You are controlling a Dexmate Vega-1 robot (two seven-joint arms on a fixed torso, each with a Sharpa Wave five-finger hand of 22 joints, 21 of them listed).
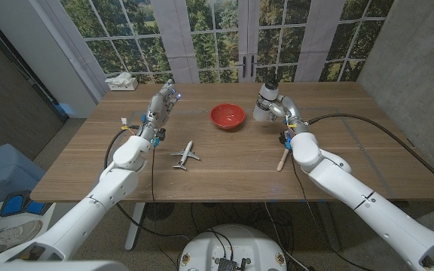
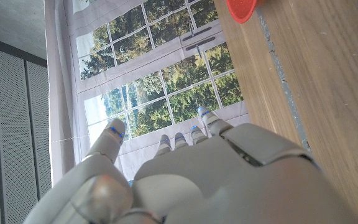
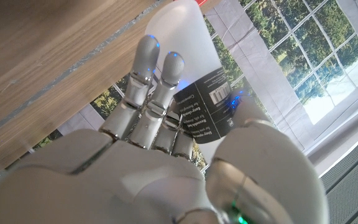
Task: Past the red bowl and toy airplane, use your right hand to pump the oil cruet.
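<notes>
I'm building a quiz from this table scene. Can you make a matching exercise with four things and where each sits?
Things:
1. red bowl
2. toy airplane
3. oil cruet
4. wooden spoon

Places:
A. by the right forearm
B. at the right hand
C. table middle, far side
D. nearer the left arm

Pairs: 1-C, 2-D, 3-B, 4-A

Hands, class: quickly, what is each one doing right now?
Left hand: open, holding nothing.
Right hand: fingers wrapped around the cruet.
</notes>
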